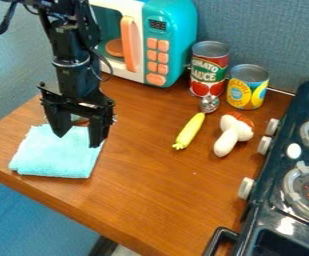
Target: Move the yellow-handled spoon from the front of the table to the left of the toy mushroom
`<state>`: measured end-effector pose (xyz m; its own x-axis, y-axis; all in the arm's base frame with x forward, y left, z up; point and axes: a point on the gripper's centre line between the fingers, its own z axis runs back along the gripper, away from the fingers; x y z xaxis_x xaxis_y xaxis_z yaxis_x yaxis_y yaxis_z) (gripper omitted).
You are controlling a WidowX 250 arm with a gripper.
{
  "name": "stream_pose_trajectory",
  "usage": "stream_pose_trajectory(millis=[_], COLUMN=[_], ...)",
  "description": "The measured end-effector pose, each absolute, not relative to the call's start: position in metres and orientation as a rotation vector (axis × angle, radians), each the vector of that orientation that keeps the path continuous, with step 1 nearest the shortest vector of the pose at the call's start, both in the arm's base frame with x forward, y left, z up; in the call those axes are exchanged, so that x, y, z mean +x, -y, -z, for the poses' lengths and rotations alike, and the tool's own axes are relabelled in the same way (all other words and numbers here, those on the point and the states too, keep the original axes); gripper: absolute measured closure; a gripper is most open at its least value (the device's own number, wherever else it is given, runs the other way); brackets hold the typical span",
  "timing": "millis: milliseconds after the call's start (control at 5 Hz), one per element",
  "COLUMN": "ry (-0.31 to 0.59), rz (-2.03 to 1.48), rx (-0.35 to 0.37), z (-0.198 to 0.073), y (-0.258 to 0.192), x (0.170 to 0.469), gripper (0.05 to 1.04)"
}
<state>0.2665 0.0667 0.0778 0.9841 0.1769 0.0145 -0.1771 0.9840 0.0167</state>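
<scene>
Turquoise cloth (55,159) lies at left of frame, on the wood table (157,200). Black gripper (78,140) hangs over it, fingers spread; can't tell if the tips touch it. Small object (78,119) behind the fingers, mostly hidden. Toy microwave (172,30) top centre, two cans upper right. Yellow-handled spoon with a silver bowl (209,103) and white mushroom-shaped toy (230,140) right of centre. Black stove (260,225) at right edge.
</scene>
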Motion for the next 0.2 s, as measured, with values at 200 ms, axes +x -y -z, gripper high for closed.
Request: stream_pose_trajectory(millis=[200], ry=[0.013], rz=[-0.179], rx=[0.017], z=[-0.0778], y=[-0.0665], x=[0.2665], gripper=[0.082])
